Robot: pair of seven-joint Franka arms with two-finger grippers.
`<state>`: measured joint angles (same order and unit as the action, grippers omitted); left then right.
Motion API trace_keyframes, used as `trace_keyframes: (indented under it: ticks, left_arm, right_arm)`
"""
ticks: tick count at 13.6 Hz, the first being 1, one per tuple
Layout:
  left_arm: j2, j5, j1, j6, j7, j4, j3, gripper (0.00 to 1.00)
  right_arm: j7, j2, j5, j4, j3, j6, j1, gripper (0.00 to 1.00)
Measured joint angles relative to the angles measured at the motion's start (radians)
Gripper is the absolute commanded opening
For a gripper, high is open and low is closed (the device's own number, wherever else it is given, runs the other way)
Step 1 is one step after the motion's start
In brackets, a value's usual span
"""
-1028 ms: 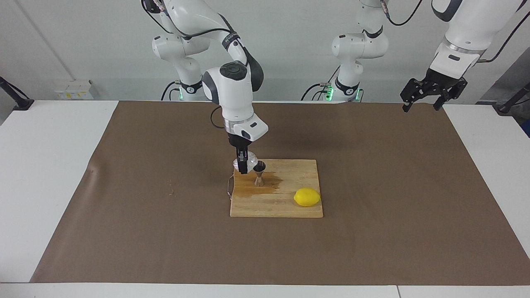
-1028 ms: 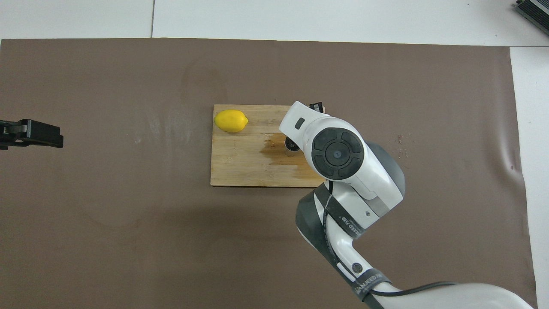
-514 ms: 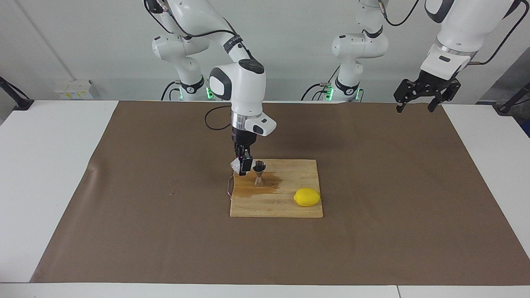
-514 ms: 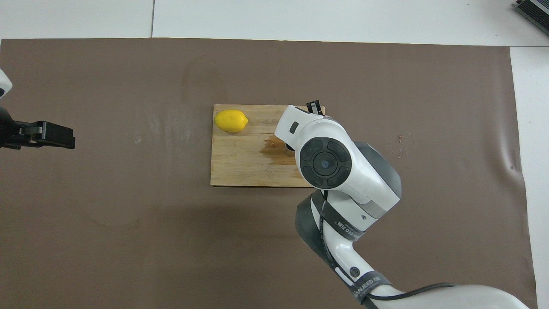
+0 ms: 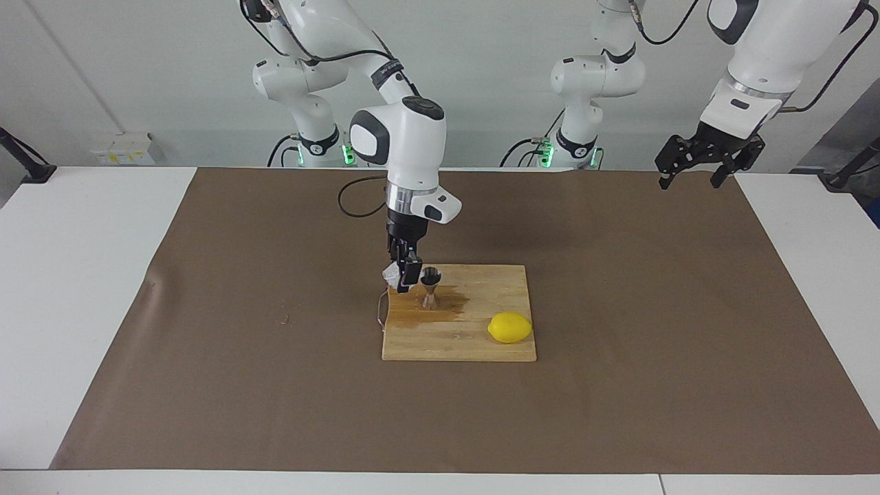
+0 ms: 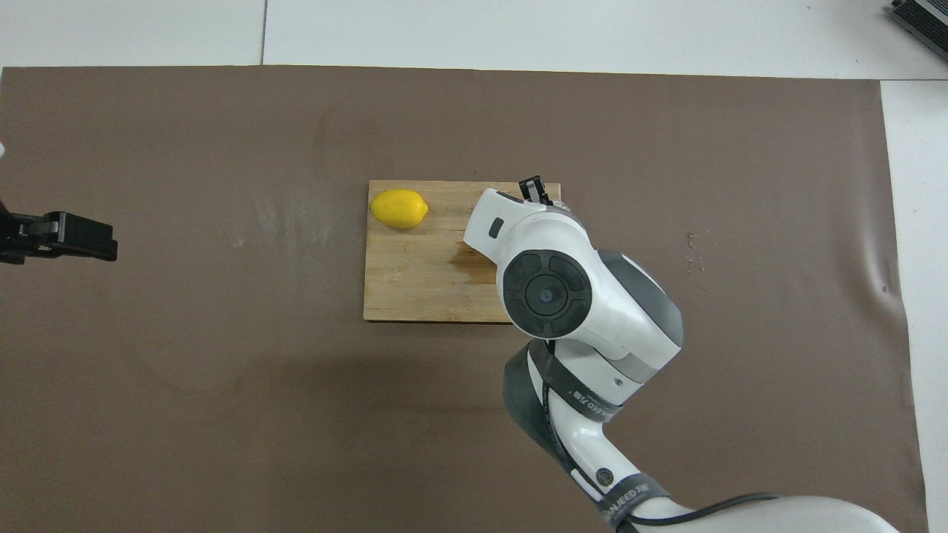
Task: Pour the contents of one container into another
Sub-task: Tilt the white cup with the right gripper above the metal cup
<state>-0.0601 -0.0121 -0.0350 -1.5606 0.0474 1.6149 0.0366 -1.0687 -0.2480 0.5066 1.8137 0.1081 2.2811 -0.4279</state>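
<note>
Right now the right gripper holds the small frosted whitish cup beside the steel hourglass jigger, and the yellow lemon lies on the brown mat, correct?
Not quite: the yellow lemon lies on the wooden cutting board, as the facing view shows. The right gripper does hold the small frosted whitish cup beside the steel hourglass jigger.

The right arm (image 6: 592, 414) is showing printed lettering on its dark wrist band (image 6: 626, 497), too small and skewed to be read.

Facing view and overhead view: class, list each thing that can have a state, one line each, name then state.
Cup: held in the right gripper, beside the jigger's top.
Jigger: upright on the cutting board.
Cutting board: flat, with a wet stain around the jigger.
Lemon: lying on the board, untouched.
Left gripper: open, waiting above the brown mat's edge.
</note>
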Motion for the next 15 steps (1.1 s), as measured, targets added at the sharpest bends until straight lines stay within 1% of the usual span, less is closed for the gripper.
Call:
trace_keyframes:
  ticks: [11,15]
  left_arm:
    - [-0.002,0.000,0.002,0.002,0.000,0.002,-0.009,1.00]
    - [-0.002,0.000,0.002,0.002,0.000,0.002,-0.009,1.00]
  right_arm:
    - [0.037,-0.035,0.080,0.000,0.000,0.009,-0.016,0.05]
    - [0.039,-0.037,0.086,0.000,0.000,0.009,-0.016,0.05]
